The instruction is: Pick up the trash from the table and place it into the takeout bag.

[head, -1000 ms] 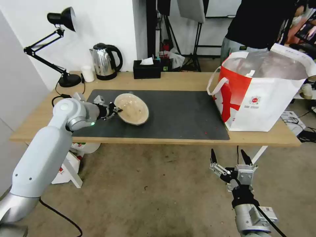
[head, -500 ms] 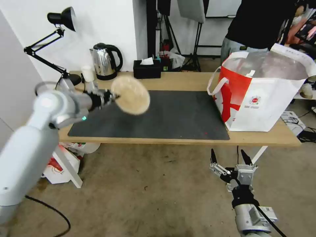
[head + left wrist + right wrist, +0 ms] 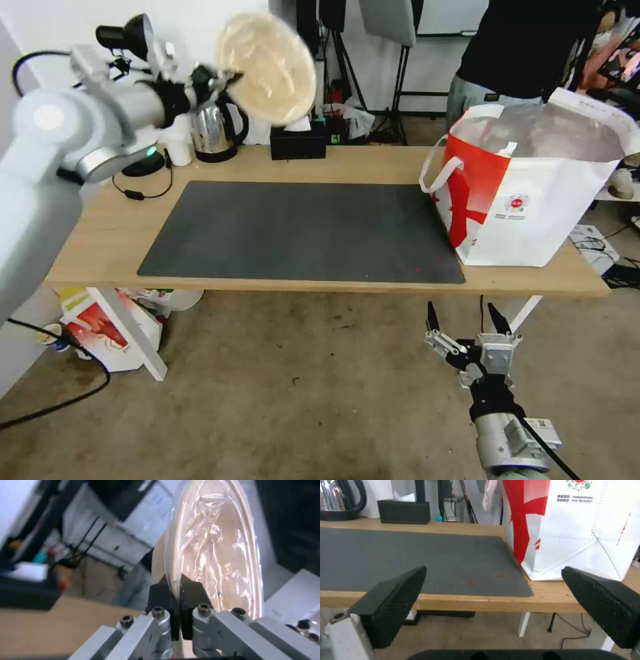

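A kettle (image 3: 212,130), a black desk lamp (image 3: 123,40) and a black tissue box (image 3: 297,141) line the far edge of the table (image 3: 93,233), beneath and behind my raised load. My left pincer (image 3: 220,79) is clamped on the rim of the shallow beige paper bowl (image 3: 267,65), held high above the table's far left, tilted on edge; clear film lines its inside. The takeout bag (image 3: 533,193) stands open on the table's right end, foil lining showing. My right pincer (image 3: 467,319) waits in front of the table's front edge, fingers apart.
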{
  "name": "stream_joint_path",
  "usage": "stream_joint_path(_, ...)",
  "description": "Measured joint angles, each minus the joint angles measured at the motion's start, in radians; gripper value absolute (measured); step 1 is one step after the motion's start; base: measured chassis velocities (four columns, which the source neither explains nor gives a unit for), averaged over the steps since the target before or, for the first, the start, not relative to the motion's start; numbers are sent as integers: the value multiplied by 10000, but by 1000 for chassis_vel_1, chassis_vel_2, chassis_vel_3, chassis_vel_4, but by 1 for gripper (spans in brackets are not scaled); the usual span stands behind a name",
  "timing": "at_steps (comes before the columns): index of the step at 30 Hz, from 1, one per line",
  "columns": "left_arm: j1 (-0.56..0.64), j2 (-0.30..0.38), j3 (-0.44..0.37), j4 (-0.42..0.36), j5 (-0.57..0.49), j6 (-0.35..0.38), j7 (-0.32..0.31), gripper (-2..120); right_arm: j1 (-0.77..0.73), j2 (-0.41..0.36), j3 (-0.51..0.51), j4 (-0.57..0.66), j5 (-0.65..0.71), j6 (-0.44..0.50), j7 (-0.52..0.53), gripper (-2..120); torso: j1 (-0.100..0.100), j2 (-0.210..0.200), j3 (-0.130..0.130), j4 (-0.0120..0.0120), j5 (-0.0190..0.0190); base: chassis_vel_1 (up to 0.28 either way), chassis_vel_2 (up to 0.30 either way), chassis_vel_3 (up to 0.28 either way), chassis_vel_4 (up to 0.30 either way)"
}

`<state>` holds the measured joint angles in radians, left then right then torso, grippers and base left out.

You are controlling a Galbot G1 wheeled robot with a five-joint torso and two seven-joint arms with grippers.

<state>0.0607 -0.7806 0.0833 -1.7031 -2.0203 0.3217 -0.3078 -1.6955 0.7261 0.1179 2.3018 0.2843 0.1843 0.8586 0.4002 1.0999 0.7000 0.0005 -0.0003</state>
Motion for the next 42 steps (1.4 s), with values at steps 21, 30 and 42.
stream_joint_path(21,-4533,-5141,5518,5667,952,-2530,3290,0,0,0,0,0,0,1,0,100,0,-1,1,-3,5,0,0,0,0)
stream_joint_path(30,-4723,-6875,5724,7230,1403,-3210,3138,0,0,-1,0,0,0,0,0,100,-2,-1,0,-4,6,0,0,0,0)
stream_joint_path(42,-4887,-8176,6210,8372,1871,-3818,3037,0,0,0,0,0,0,1,0,100,-1,2,-1,-9,5,0,0,0,0)
